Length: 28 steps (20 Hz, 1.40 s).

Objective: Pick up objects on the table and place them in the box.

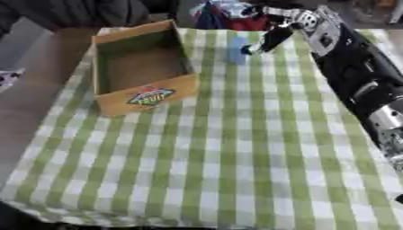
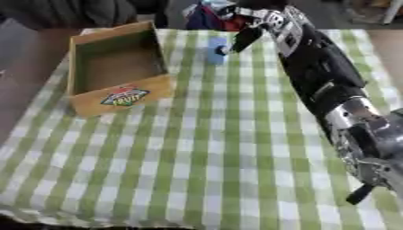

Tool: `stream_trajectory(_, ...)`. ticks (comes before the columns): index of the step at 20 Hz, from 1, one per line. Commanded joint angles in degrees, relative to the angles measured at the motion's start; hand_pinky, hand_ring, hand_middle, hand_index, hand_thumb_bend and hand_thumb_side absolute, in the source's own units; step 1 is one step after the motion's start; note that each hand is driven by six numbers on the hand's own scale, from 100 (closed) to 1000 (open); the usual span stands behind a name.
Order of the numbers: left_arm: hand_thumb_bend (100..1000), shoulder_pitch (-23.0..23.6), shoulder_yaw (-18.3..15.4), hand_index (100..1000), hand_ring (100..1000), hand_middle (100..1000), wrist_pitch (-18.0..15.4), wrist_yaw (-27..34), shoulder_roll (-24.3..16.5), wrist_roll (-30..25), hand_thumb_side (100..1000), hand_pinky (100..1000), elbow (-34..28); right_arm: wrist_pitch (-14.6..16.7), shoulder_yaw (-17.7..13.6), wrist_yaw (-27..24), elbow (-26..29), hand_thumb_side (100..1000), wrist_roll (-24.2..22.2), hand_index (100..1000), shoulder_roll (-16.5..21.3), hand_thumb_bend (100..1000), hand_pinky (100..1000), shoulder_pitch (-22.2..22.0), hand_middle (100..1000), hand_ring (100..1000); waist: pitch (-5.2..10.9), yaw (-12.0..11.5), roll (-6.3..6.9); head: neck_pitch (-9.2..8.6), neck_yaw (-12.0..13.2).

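Note:
A small light-blue object point(image 1: 238, 50) stands upright on the checked cloth near the far edge, just right of the box. My right arm reaches across the table's right side, and my right hand point(image 1: 274, 36) hangs over the object's right side. Its dark fingers point(image 1: 260, 46) are stretched down-left and their tips touch or nearly touch the blue object; I cannot tell which. The open cardboard box point(image 1: 118, 102), with a coloured fruit label on its front wall, sits at the far left, and nothing shows inside it. My left hand is out of sight.
A green-and-white checked cloth point(image 1: 220, 157) covers the table. Bare wooden tabletop point(image 1: 39, 99) shows left of the box. Colourful clutter point(image 1: 228, 11) lies beyond the far edge. My right forearm point(image 2: 330, 90) spans the right side of the cloth.

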State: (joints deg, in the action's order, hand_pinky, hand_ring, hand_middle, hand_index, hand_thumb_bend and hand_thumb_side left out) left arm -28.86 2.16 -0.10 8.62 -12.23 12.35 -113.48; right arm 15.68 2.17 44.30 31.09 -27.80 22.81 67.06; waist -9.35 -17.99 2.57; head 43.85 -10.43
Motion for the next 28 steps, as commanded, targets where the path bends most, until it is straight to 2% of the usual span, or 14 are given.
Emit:
stream_trajectory(1,202,-1.1,-0.3,817,594,623,-0.2,0.5,-0.3,-0.1,643,649,-1.1,-0.2,0.1,1.2,0.4,290,-0.1,1000,-0.1,446,798,1.4,1000,967,0.67,-0.3,0.28,0.27,-0.3)
stream_trajectory(9,204,-1.2,-0.3,817,592,621,-0.1,0.6,-0.3,-0.1,644,649,-1.1,-0.4,-0.1,2.7,-0.4,301,1.1,1000,-0.6,448,794,1.0,1000,964,0.26,-1.0,0.63,0.27,-0.4)
stream_trajectory(28,210,-1.3,-0.3,818,589,618,0.0,0.7,-0.4,-0.2,644,649,-1.1,-3.2,-0.7,5.4,-1.2,308,10.3,1000,0.4,449,771,0.1,948,930,-0.55,-1.5,1.17,0.27,-0.7)
